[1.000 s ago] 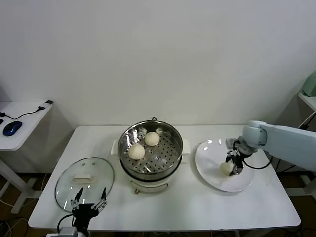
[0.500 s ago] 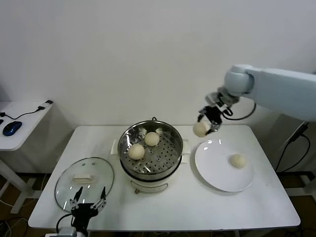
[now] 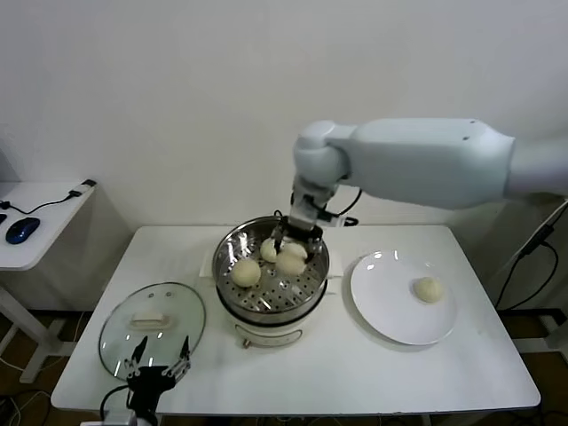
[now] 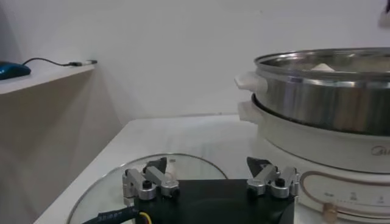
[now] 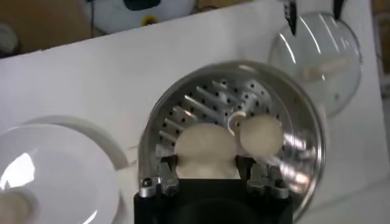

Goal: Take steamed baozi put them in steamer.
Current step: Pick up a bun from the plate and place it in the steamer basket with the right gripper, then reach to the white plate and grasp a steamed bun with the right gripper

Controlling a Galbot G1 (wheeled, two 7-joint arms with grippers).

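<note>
The right gripper [image 3: 291, 251] reaches down into the steamer [image 3: 272, 272], its jaws clenched on one steamed baozi [image 3: 290, 264] just above the perforated tray floor; in the right wrist view that bun [image 5: 204, 151] sits between the two jaws, with a second bun [image 5: 262, 134] right beside it on the tray. From the head view, two more buns already lie in the pot: one [image 3: 246, 272] toward the robot's left side of the tray and one [image 3: 269, 250] farther back, touching or nearly touching the held bun. The fourth baozi [image 3: 429, 289] rests on the white plate [image 3: 386, 312], which stands on the worktop [image 3: 426, 368] to the right of the steamer. The left gripper [image 3: 159, 371] sits low at the near edge of the worktop, over the rim of the glass lid [image 3: 152, 329], its jaws spread apart and holding nothing, as the left wrist view [image 4: 210, 183] shows.
</note>
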